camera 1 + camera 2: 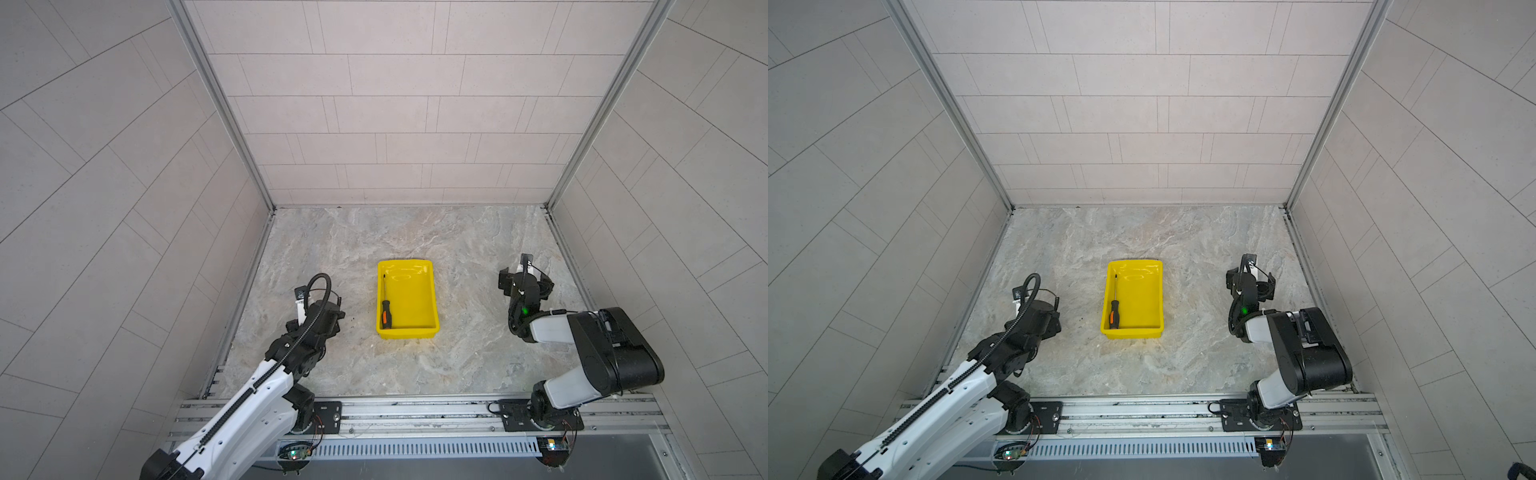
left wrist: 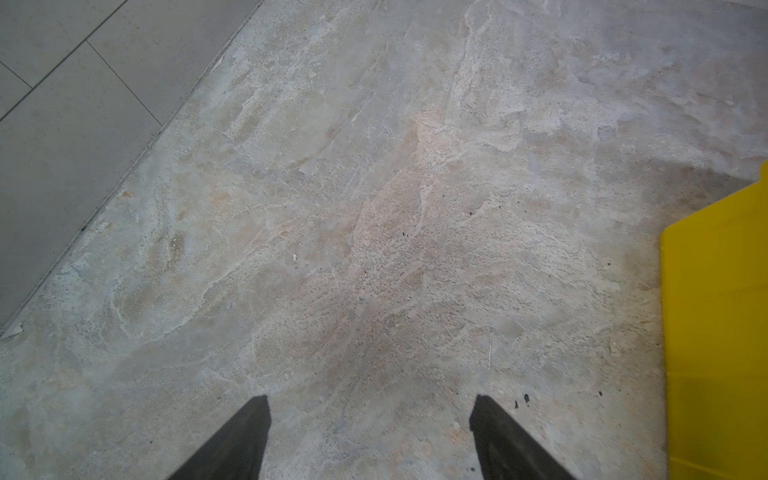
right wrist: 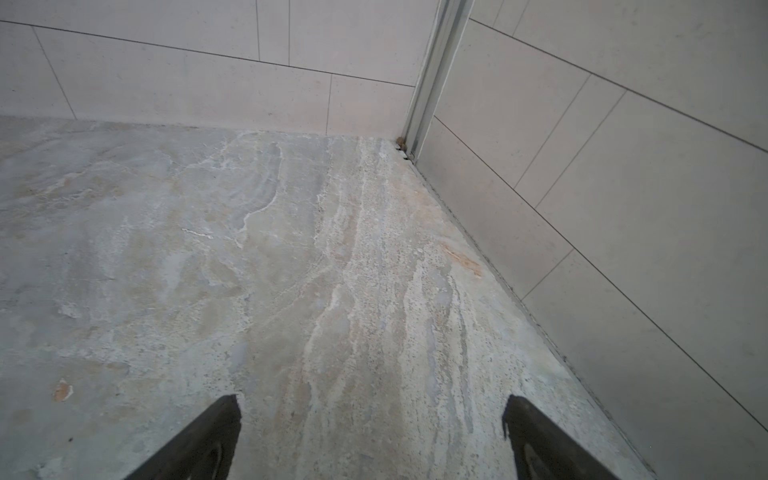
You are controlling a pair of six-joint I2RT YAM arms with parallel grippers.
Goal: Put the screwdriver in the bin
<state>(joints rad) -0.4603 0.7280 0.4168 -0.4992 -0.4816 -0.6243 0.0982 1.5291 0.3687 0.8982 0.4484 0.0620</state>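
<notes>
Yellow bin (image 1: pixel 409 333), screwdriver (image 1: pixel 386 309) inside along its left wall, handle near. Left gripper (image 2: pixel 370 403) and right gripper (image 3: pixel 372 401) spread, empty, either side. Looks done; just back off without nudging anything.

Robot lab cell, tiled walls (image 1: pixel 395 104)

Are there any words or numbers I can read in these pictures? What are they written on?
Nothing here can be read.
Yellow bin: no label shows.
Screwdriver: no brand shows on its handle.
Small tag on the right arm's wrist: marks too small to read.
</notes>
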